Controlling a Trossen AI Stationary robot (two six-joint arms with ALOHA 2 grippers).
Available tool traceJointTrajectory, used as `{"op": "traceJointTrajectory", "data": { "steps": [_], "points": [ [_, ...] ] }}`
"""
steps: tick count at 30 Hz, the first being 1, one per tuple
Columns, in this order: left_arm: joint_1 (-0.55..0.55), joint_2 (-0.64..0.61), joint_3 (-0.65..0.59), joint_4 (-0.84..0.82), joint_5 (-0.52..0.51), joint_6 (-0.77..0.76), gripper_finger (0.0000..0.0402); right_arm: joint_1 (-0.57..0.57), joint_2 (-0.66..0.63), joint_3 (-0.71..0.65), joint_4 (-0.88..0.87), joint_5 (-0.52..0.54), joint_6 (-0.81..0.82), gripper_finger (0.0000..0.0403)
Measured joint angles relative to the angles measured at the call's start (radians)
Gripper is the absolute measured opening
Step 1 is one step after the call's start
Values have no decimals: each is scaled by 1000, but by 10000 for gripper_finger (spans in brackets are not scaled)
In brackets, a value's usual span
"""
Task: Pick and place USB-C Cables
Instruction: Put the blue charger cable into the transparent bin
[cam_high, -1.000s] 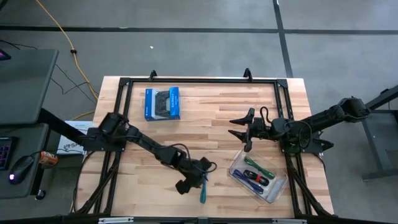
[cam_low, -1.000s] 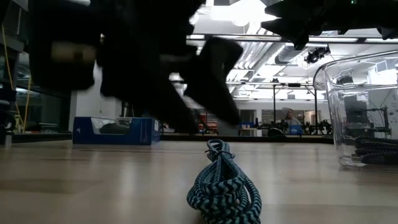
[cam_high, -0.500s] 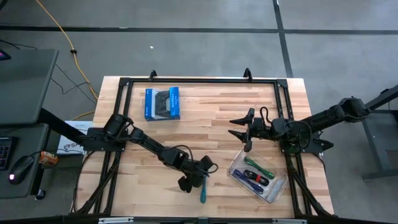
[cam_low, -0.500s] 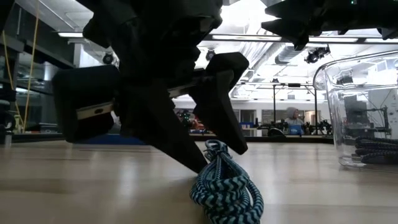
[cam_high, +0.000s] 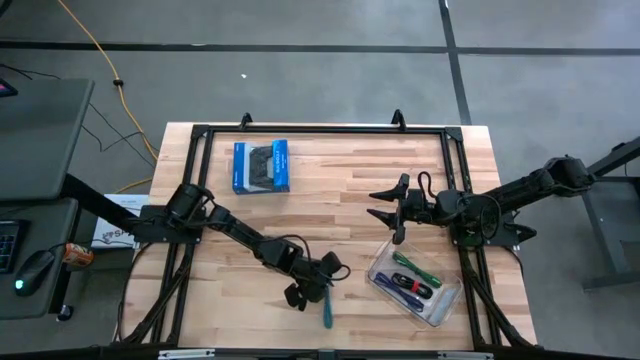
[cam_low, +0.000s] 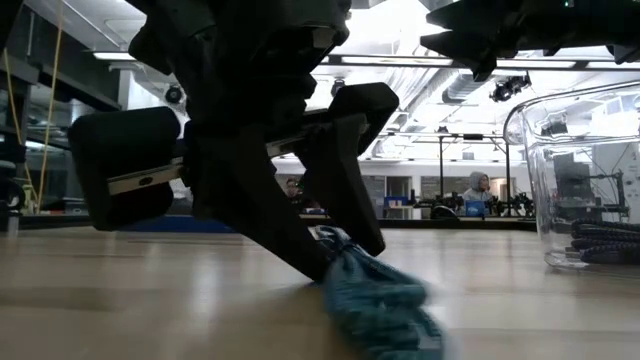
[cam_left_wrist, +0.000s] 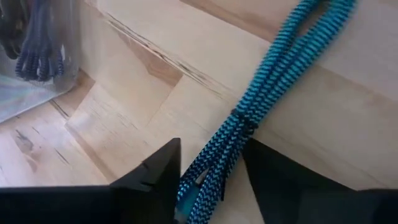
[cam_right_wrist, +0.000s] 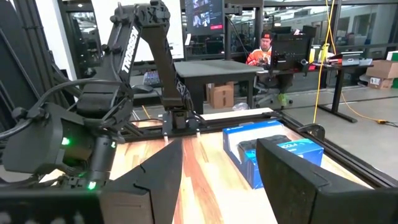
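Left gripper (cam_left_wrist: 208, 177) straddles the teal cable (cam_left_wrist: 273, 84) near the table's front edge, fingers closing, not yet clamped.

Grey floor (cam_high: 330, 70), black desk (cam_right_wrist: 214, 70), bright ceiling lights (cam_low: 400, 20).
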Motion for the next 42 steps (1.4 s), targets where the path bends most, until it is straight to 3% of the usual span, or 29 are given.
{"op": "traceJointTrajectory", "data": {
  "steps": [11,30,37,42],
  "points": [
    [-1,2,-4,-1,5,3,11,0,0,0,-4,0,0,197],
    [0,-35,-7,-27,-23,-111,1,0,0,0,-4,0,0,197],
    [25,-208,-24,-164,-79,-198,0,0,0,0,-8,0,4,197],
    [57,-371,-120,-129,-81,-237,0,0,3,0,-15,0,20,197]
  ]
}}
